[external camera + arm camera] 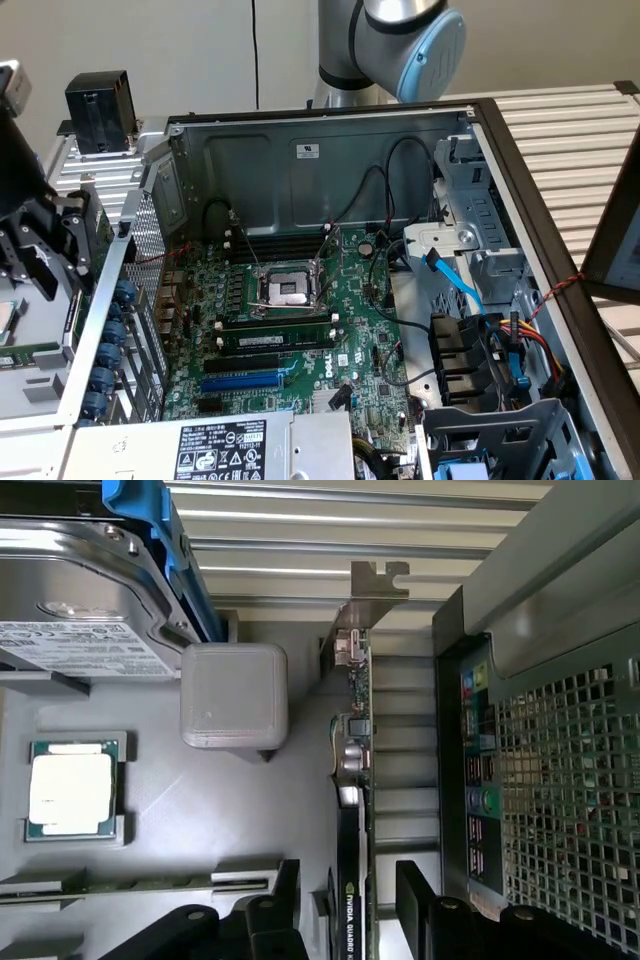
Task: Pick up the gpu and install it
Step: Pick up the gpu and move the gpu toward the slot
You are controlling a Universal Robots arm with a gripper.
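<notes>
My exterior camera looks steeply down into the open computer case (330,150). My wrist camera sits close outside it; both share its perforated wall (570,780).

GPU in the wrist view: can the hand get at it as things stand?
Probably yes. The hand is open, and the gpu stands on edge between its fingers, with nothing else in the gap. The grey block sits off to one side, apart.

arm (345,60): silver-grey tubular links | joint cap (432,42): round, pale blue | end effector (348,872): two matte black fingers
</notes>
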